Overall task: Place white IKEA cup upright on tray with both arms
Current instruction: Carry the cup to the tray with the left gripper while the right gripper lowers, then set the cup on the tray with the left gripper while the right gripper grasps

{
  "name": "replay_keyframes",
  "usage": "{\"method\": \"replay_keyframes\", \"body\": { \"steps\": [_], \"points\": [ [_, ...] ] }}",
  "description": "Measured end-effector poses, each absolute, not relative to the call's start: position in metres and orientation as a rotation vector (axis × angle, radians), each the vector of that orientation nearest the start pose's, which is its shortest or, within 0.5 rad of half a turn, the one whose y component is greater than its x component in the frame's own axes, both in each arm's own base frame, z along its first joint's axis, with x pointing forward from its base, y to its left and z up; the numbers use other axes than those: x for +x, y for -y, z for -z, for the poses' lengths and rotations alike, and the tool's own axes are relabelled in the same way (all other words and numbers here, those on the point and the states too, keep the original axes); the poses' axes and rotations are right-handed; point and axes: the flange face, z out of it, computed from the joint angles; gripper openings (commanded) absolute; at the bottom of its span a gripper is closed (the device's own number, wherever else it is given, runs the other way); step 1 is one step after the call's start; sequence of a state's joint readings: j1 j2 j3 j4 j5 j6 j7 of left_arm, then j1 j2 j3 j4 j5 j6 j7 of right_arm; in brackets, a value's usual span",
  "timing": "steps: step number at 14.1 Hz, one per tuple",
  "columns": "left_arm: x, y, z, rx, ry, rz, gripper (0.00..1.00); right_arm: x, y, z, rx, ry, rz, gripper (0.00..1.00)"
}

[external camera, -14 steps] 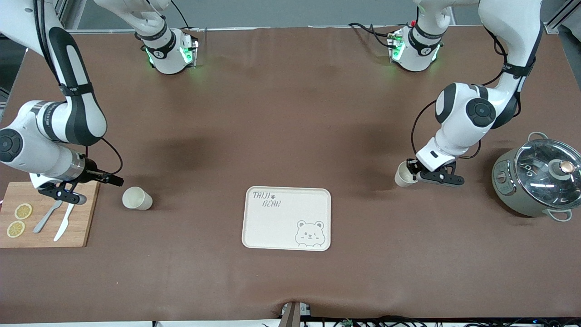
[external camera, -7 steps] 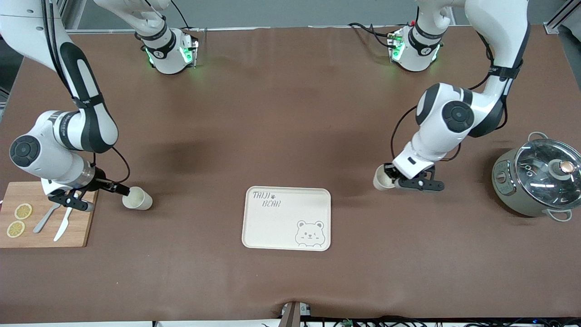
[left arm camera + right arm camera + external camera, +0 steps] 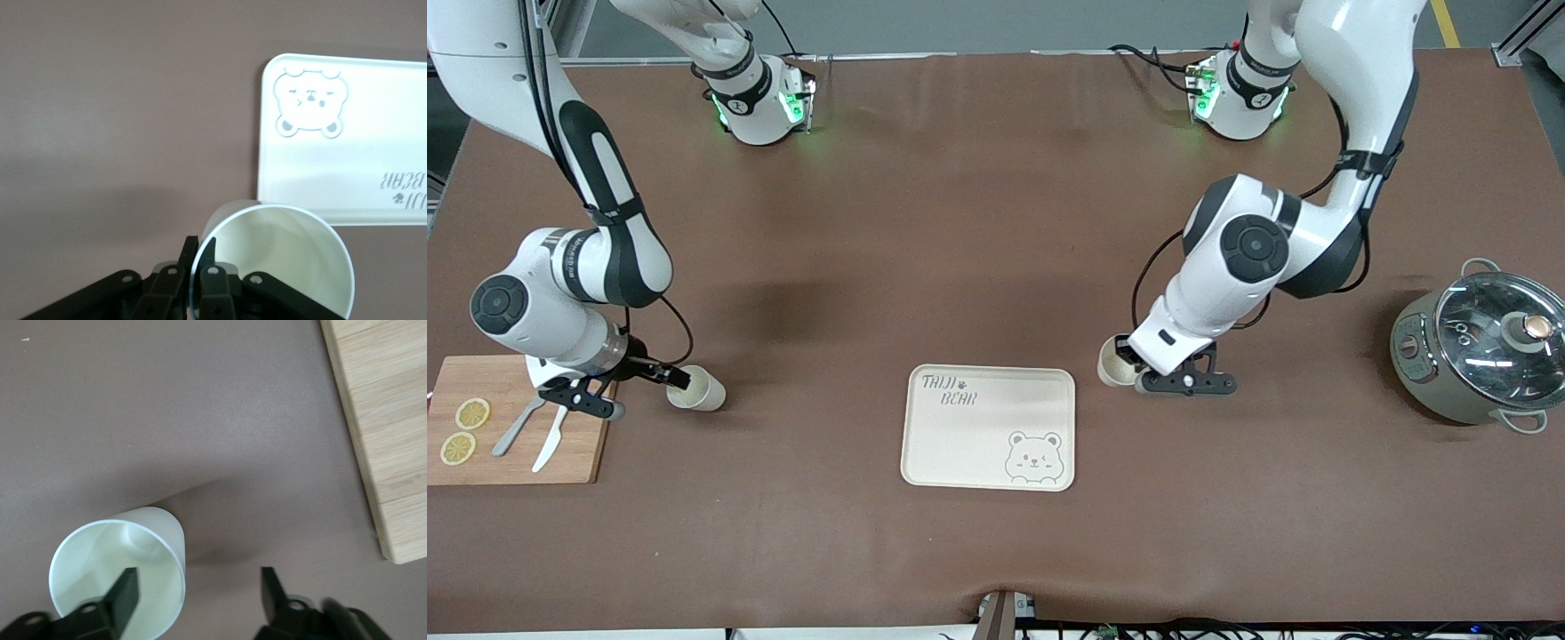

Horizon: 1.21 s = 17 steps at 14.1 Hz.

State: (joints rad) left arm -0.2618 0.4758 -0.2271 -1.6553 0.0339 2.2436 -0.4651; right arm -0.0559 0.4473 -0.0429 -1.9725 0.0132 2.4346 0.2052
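Two white cups are in view. One cup (image 3: pixel 1113 363) (image 3: pixel 273 267) hangs tilted just off the cream bear tray's (image 3: pixel 989 427) (image 3: pixel 347 133) corner toward the left arm's end. My left gripper (image 3: pixel 1136 368) (image 3: pixel 199 245) is shut on its rim, one finger inside and one outside. The other cup (image 3: pixel 703 391) (image 3: pixel 120 567) stands upright on the table beside the cutting board. My right gripper (image 3: pixel 679 379) (image 3: pixel 198 585) is open at its mouth. One of its fingers (image 3: pixel 125 587) is inside the cup and the other outside, with the cup wall between them.
A wooden cutting board (image 3: pixel 583 436) (image 3: pixel 383 420) at the right arm's end carries lemon slices (image 3: pixel 471 413), a spoon (image 3: pixel 520 425) and a knife (image 3: pixel 551 436). A grey pot with a glass lid (image 3: pixel 1480 347) stands at the left arm's end.
The left arm has carried its cup toward the tray. The right gripper has slid to the standing cup, put one finger into its mouth, and its jaws have narrowed a little.
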Motion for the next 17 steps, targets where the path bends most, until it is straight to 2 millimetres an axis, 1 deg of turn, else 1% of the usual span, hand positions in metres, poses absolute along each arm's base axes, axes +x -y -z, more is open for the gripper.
{"method": "replay_keyframes", "body": {
  "steps": [1,2,5,7,8,9,11,14,17],
  "points": [
    [0.618,0.315,-0.346,-3.260,-0.009,0.124,0.00,0.614,0.057,-0.242,-3.111,-0.493,0.025,0.42],
    [0.619,0.326,-0.338,-3.254,0.004,0.117,0.00,0.614,0.055,-0.242,-3.110,-0.500,0.027,0.38],
    [0.612,0.359,-0.299,-3.221,0.042,0.086,0.00,0.616,0.054,-0.244,-3.107,-0.512,0.036,0.32],
    [0.605,0.383,-0.276,-3.226,0.088,0.122,0.00,0.616,0.054,-0.244,-3.107,-0.515,0.036,0.18],
    [0.601,0.393,-0.268,-3.235,0.099,0.131,0.00,0.616,0.054,-0.243,-3.107,-0.516,0.035,0.07],
    [0.599,0.401,-0.263,-3.242,0.109,0.135,0.00,0.616,0.054,-0.243,-3.107,-0.516,0.034,0.00],
    [0.600,0.409,-0.262,-3.253,0.121,0.149,0.00,0.617,0.054,-0.245,-3.103,-0.517,0.041,0.00],
    [0.608,0.417,-0.260,-3.267,0.126,0.167,0.00,0.618,0.053,-0.246,-3.103,-0.516,0.042,0.00],
    [0.616,0.415,-0.248,-3.259,0.136,0.176,0.00,0.619,0.052,-0.247,-3.100,-0.530,0.043,0.00]
  ]
}}
